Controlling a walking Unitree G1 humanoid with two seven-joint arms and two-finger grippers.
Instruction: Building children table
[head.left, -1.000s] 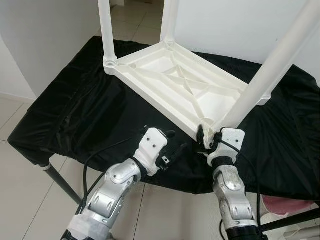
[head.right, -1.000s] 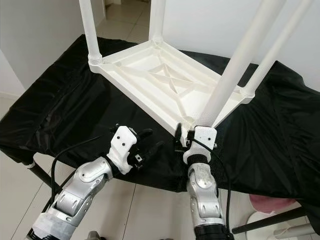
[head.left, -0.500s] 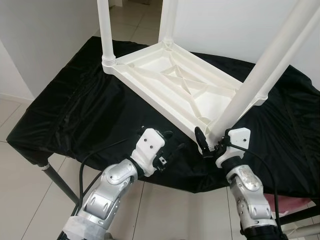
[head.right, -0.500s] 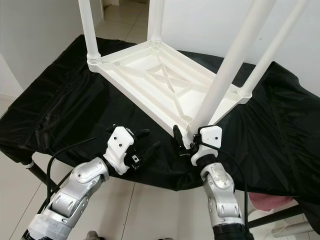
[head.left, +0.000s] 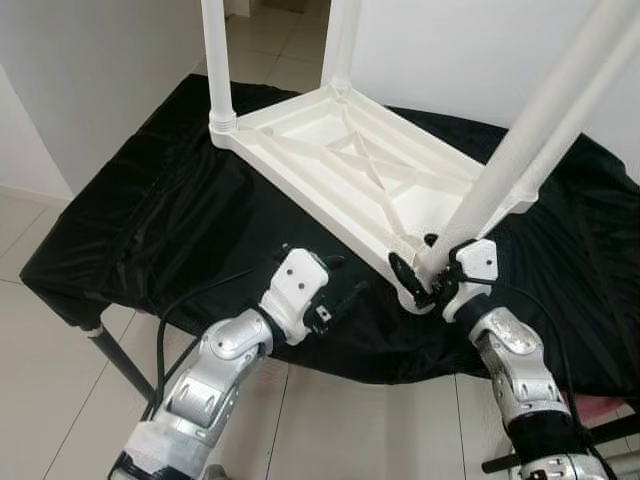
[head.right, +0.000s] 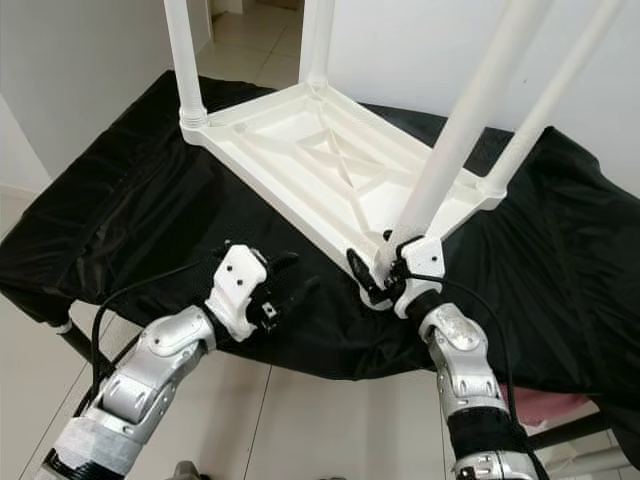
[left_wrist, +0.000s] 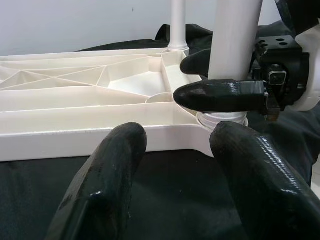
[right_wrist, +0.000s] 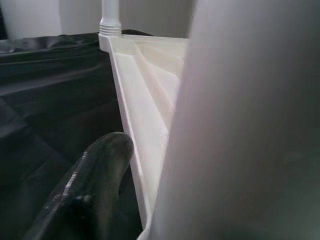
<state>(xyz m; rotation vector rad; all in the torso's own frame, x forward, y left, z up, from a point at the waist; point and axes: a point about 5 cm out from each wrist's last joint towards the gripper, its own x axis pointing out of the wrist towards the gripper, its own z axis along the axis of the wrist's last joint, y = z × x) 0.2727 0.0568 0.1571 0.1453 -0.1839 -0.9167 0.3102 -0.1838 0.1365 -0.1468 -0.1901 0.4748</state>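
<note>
Black-draped work table (head.left: 130, 210). White children's table (head.left: 340, 160) upside down on it, legs up. Right gripper (head.left: 425, 275) open round near leg (head.left: 520, 160) at its socket (leg tilted). Left gripper (head.left: 335, 300) just beside, fingers spread, holding nothing.

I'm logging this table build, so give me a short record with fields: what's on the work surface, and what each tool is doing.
item: white plastic children's table, upside down, four legs up
surface: black cloth over a stand
right tool: open round the near leg at its base socket
left tool: open, over the cloth, apart from the tabletop edge
floor: pale tiles
</note>
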